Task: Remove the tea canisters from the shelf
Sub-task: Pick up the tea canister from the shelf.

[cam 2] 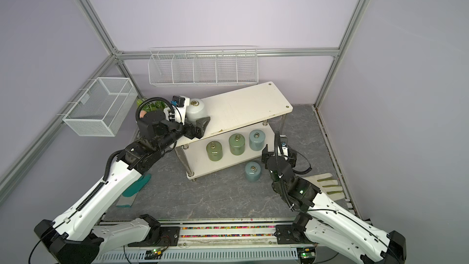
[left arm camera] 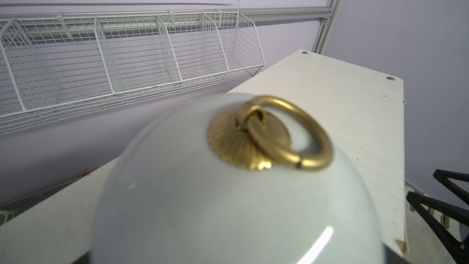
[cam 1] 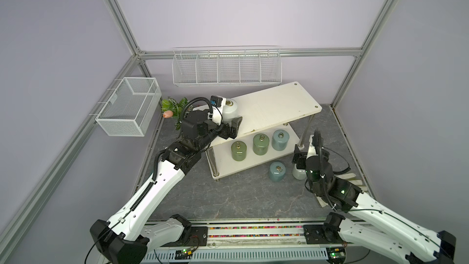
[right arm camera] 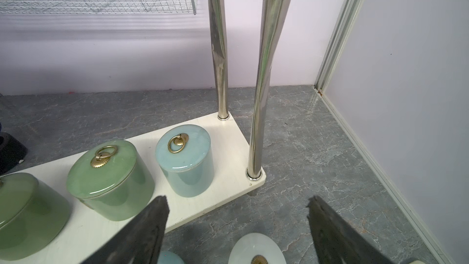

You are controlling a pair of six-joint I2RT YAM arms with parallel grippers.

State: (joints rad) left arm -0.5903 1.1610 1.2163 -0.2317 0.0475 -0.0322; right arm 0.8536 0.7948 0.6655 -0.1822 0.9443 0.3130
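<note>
Nearest, right gripper (right arm camera: 238,204) over the floor white canister (cam 1: 299,173), jaws parted, holding nothing; floor blue canister (cam 1: 277,171) just beside. Further back, on the lower tier of the shelf (cam 1: 279,105): 2 green canisters (cam 1: 238,151), 1 shelf blue canister (cam 1: 280,140). Farthest, left gripper (cam 1: 229,123) spread wide astride the top-tier white canister (left arm camera: 228,199), not clamped. Risk of a slip on that glossy dome, or a knock off the board's end from an off-centre squeeze. No readable writing anywhere.

Shelf (cam 1: 274,105), top tier, white canister (cam 1: 229,113) at my left end, lower tier, green canister (cam 1: 238,151), second green canister (cam 1: 261,144), blue canister (cam 1: 280,140) (all upright), floor (cam 1: 228,199), second blue canister (cam 1: 277,171), second white canister (cam 1: 298,174)
</note>
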